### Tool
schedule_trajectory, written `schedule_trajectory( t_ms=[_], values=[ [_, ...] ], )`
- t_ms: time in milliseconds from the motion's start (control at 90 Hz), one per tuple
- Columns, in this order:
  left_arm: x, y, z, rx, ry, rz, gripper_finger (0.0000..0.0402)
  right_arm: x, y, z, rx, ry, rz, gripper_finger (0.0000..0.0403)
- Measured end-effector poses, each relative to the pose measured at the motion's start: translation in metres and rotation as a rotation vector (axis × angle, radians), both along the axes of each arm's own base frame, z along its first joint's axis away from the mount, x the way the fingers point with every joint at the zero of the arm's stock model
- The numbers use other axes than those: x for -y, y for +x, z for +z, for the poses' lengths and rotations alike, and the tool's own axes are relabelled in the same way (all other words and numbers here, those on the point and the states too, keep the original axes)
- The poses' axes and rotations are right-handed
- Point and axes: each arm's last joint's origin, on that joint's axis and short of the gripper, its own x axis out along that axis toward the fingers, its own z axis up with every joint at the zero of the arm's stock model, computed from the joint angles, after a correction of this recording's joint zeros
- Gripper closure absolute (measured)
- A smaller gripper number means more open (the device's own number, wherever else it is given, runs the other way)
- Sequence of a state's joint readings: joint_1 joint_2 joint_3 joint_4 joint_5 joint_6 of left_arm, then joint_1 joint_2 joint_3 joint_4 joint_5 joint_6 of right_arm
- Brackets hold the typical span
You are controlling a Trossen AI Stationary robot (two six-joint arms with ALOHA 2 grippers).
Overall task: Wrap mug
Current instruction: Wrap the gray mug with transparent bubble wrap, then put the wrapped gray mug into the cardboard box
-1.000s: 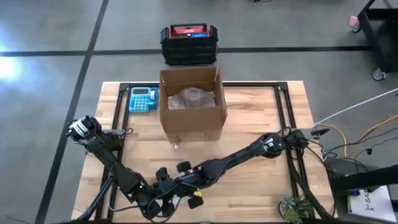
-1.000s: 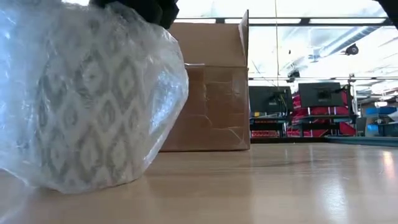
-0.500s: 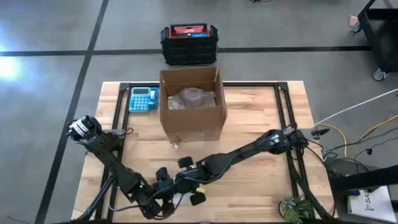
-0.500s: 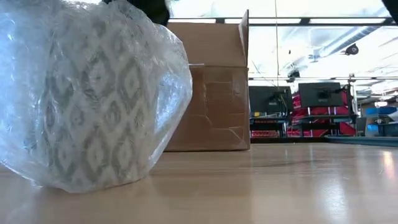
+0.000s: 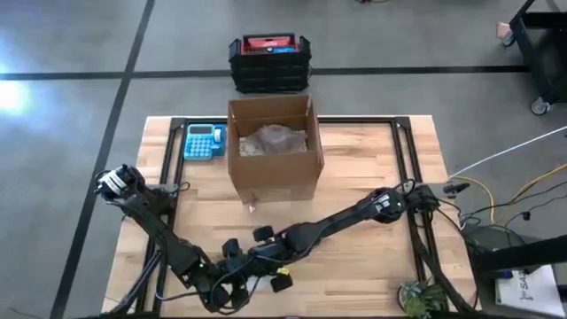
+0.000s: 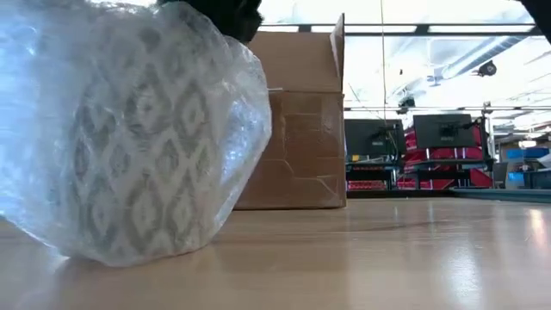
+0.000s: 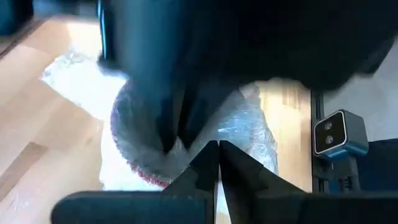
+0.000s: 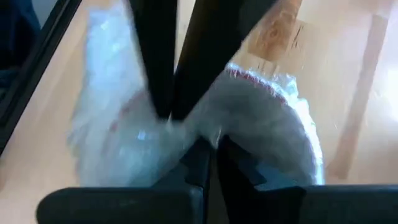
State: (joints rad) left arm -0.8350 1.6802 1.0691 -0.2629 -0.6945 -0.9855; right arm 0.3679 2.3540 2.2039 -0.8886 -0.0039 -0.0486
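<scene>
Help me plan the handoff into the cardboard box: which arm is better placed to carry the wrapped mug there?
Probably the right. Both grippers, left and right, pinch the bubble wrap at the near edge, but the right arm already stretches across open table beside the cardboard box.

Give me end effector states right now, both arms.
Left end effector: shut, pinching the bubble wrap around the mug.
Right end effector: shut, also pinching the bubble wrap at the mug.
</scene>
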Motion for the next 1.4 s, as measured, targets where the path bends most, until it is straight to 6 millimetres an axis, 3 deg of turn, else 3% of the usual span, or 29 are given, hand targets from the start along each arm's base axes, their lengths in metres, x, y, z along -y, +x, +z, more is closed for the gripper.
schedule_trajectory(
  t_ms=[156, 256, 578, 844, 1089, 1400],
  values=[
    [0.0, 0.0, 0.0, 0.001, 0.0, 0.0, 0.0402, 0.004, -0.015, 0.064, 0.115, 0.037, 0.017, 0.0389],
    [0.0, 0.0, 0.0, 0.001, -0.001, -0.001, 0.0402, 0.007, -0.022, 0.079, 0.125, 0.041, 0.017, 0.0389],
    [0.001, 0.0, 0.0, 0.004, -0.012, 0.005, 0.0402, 0.009, -0.027, 0.066, 0.021, -0.017, 0.067, 0.0374],
    [0.0, 0.0, 0.0, 0.003, -0.004, 0.0, 0.0402, -0.004, -0.033, 0.064, 0.0, 0.044, 0.181, 0.0253],
    [0.0, 0.0, 0.0, 0.003, 0.0, -0.003, 0.0402, -0.011, -0.029, 0.038, -0.054, 0.006, 0.221, 0.0168],
    [0.0, 0.0, 0.0, 0.003, 0.004, -0.006, 0.0402, -0.015, -0.019, 0.005, -0.09, -0.01, 0.219, 0.0161]
  ],
)
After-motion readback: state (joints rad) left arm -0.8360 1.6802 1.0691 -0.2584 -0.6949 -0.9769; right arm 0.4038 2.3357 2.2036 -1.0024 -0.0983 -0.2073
